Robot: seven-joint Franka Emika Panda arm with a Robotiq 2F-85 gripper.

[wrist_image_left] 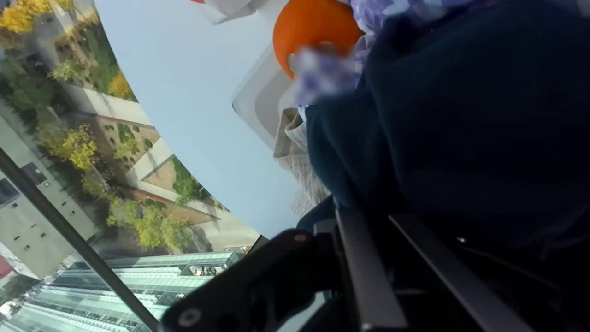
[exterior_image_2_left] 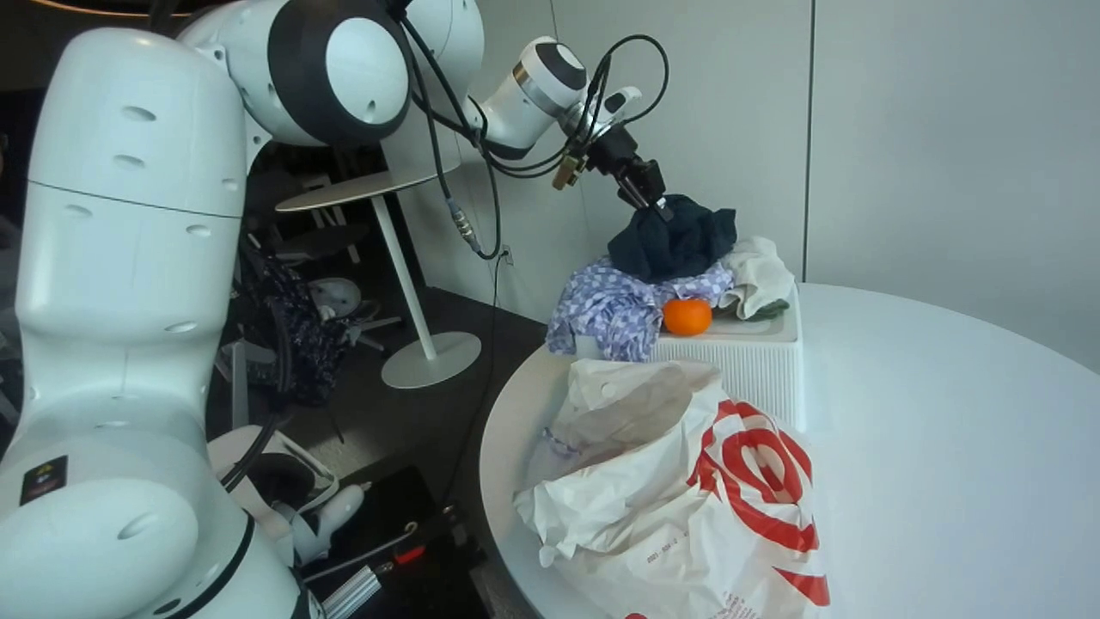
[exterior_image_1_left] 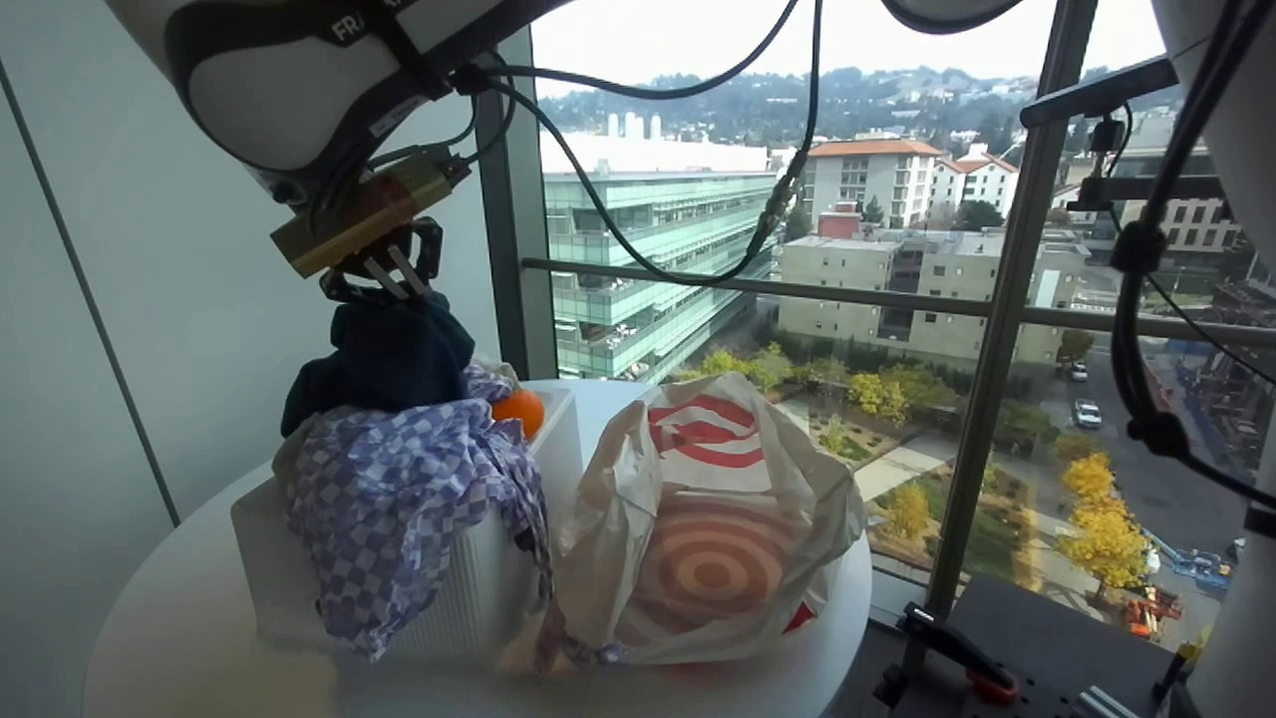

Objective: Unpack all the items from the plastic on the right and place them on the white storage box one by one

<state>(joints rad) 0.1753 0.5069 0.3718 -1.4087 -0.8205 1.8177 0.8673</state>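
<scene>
At upper left of an exterior view, the gripper [exterior_image_1_left: 410,291] pinches a dark cloth [exterior_image_1_left: 389,359] atop checked cloth [exterior_image_1_left: 399,499] on the white box [exterior_image_1_left: 277,568].

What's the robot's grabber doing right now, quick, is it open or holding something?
Gripper: closed, holding the dark blue cloth.

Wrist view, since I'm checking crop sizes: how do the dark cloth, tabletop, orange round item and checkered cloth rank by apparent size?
1. Dark cloth, nearest the camera
2. Tabletop
3. Orange round item and checkered cloth: too alike to rank, both cut by the frame
</scene>
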